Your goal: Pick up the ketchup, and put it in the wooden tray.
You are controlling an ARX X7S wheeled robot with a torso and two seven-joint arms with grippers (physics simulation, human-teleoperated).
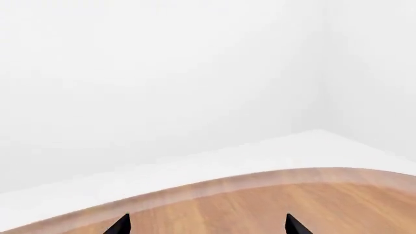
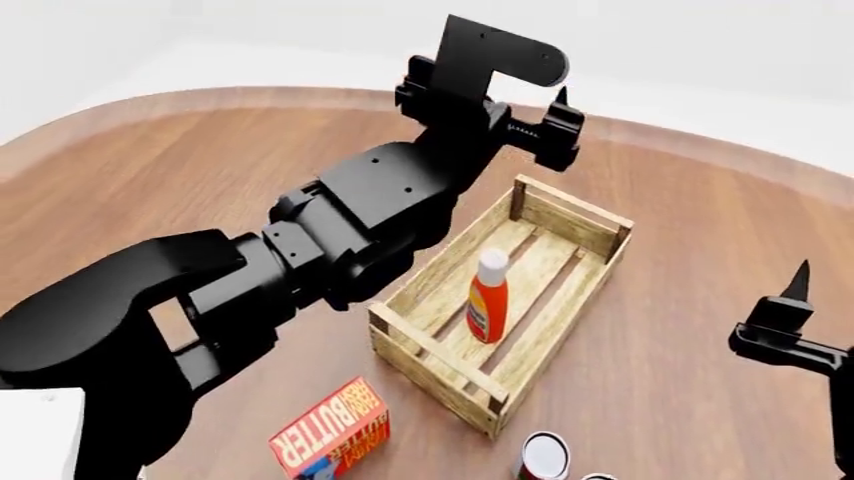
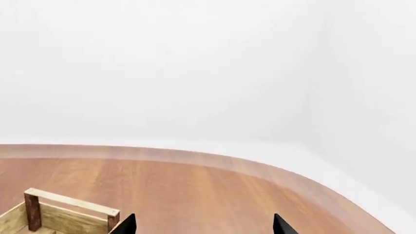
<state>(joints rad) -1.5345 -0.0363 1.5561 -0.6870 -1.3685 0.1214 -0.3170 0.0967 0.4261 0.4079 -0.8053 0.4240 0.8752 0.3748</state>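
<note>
The ketchup [image 2: 487, 300], an orange-red bottle with a white cap, stands upright inside the wooden tray [image 2: 574, 215], near its middle. My left gripper [image 2: 550, 122] is raised above the table just beyond the tray's far end. In the left wrist view its fingertips stand wide apart, so the left gripper [image 1: 208, 225] is open and empty over bare wood. My right gripper [image 2: 795, 292] hovers to the right of the tray. In the right wrist view the right gripper [image 3: 202, 225] is open and empty, with a corner of the tray [image 3: 65, 212] beside it.
A red-orange butter box [image 2: 334, 430] lies in front of the tray. A short round can [image 2: 543, 455] stands at the front right. The round wooden table's far edge [image 2: 267, 95] curves against white floor and walls.
</note>
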